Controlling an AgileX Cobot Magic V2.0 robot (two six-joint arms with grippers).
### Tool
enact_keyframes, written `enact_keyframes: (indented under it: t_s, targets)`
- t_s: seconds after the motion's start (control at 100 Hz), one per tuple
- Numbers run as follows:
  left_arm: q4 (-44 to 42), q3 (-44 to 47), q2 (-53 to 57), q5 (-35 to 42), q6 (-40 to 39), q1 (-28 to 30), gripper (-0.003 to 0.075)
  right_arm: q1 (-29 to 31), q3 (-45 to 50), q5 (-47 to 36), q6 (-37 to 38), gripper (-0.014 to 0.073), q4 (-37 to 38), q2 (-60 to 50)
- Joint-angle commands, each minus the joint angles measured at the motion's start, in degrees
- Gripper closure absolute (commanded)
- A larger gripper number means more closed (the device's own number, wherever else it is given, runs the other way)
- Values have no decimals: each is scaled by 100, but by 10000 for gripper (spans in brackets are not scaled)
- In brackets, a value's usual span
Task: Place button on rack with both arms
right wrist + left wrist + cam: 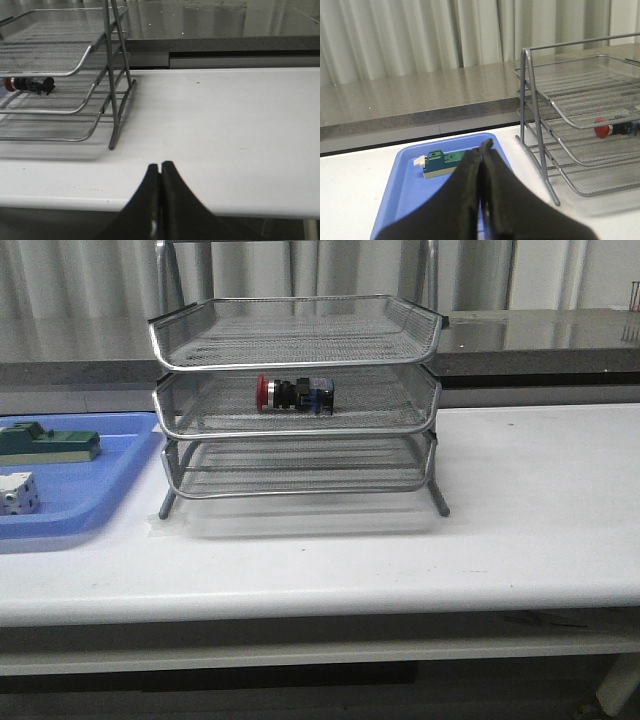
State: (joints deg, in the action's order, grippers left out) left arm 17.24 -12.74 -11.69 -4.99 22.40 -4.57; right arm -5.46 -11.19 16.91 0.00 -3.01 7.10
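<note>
The button (293, 394) lies on its side in the middle tier of the silver wire rack (400, 312), red cap to the left, blue block to the right. It also shows as the button (610, 128) in the left wrist view and the button (28, 84) in the right wrist view, inside the rack (540, 107) and the rack (116, 95). My left gripper (483, 148) is shut and empty, hanging above the blue tray, well away from the rack. My right gripper (160, 166) is shut and empty near the table's front edge. Neither arm shows in the front view.
A flat blue tray (110, 480) sits left of the rack, holding a green block (50, 443) and a white cube (18, 492). The same tray (400, 170) and green block (440, 161) show under my left gripper. A grey counter (540, 335) runs behind the white table (530, 500).
</note>
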Motion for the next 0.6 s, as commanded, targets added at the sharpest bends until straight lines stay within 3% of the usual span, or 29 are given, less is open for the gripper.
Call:
enact_keyframes:
  t_s: [0.0,0.14,0.36,0.59]
  targets:
    - [66,-157,-48,462,-58,4,741,40,160,-588,60,654,154,-341]
    - [66,-157,-48,462,-58,4,741,40,642,-874,60,654,188,-914]
    - [66,-157,-48,462,-58,4,741,40,1177,-1555,60,654,194,-878]
    - [66,-157,-48,462,-58,4,741,40,1170,-1533,60,654,198,-879]
